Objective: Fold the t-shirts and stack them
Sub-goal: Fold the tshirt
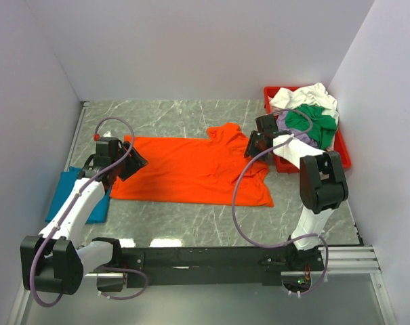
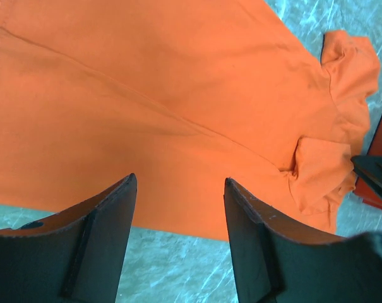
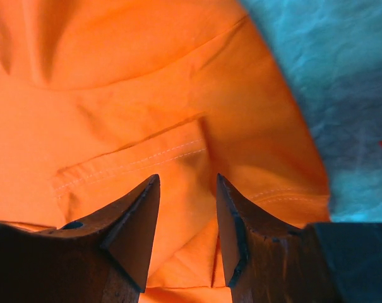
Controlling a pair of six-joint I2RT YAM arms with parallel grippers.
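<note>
White walls enclose a grey-green marbled bench (image 1: 184, 112) with both arms bolted at its near edge. An orange t-shirt (image 1: 191, 169) lies spread mostly flat across the middle of the bench, hem to the left, collar and rumpled sleeves to the right. The left gripper (image 1: 135, 164) hangs over the shirt's left edge; its fingers (image 2: 108, 214) are spread, nothing between them, with cloth showing beyond. The right gripper (image 1: 253, 143) sits low over the shirt's right end near the collar; its fingers (image 3: 137, 214) stand apart, with stitched orange cloth showing in the gap. A teal-blue t-shirt (image 1: 66, 196) lies at the left edge under the left arm. A red tray (image 1: 341, 161) at the far right holds white (image 1: 306, 95), green (image 1: 306, 120) and lavender (image 1: 286, 126) t-shirts in a loose heap.
</note>
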